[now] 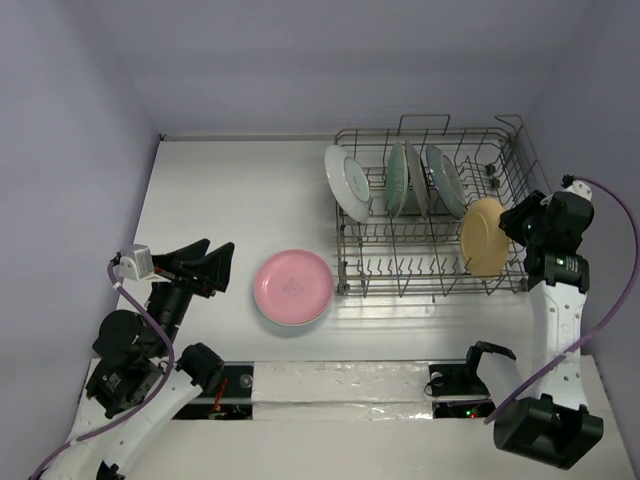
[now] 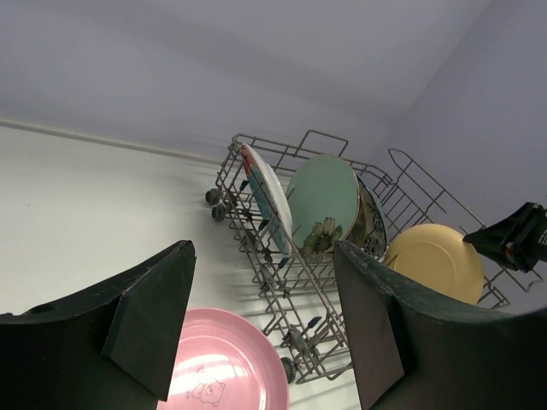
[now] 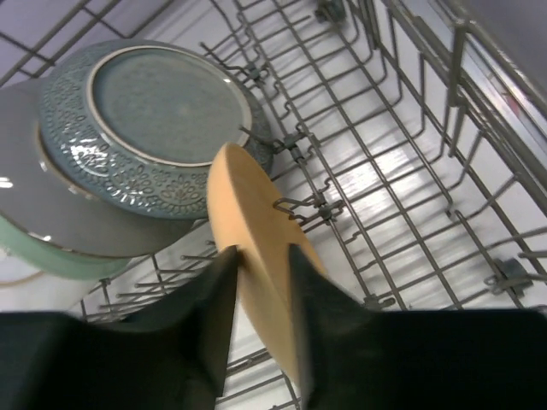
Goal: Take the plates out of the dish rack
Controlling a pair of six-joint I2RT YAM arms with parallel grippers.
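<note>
- Grey wire dish rack (image 1: 432,292) stands on the right half of the tabletop (image 1: 220,190), near the far edge.
- Right gripper (image 3: 261,260) is clamped on the rim of the yellow-orange plate (image 1: 483,237), one finger on each face; the plate stands on edge at the rack's near right corner.
- White floral plate (image 1: 347,180), mint green plate (image 1: 398,180) and teal patterned plate (image 1: 446,180) stand upright in the far row.
- Pink plate (image 1: 292,285) lies flat on the tabletop, just left of the rack's near left corner.
- Left gripper (image 1: 219,245) hangs left of the pink plate, jaws wide apart, holding nothing.

Pink plate (image 1: 292,287), yellow-orange plate (image 1: 484,236), mint green plate (image 2: 322,198), teal lace-patterned plate (image 3: 162,111), grey wire rack (image 1: 420,268)
</note>
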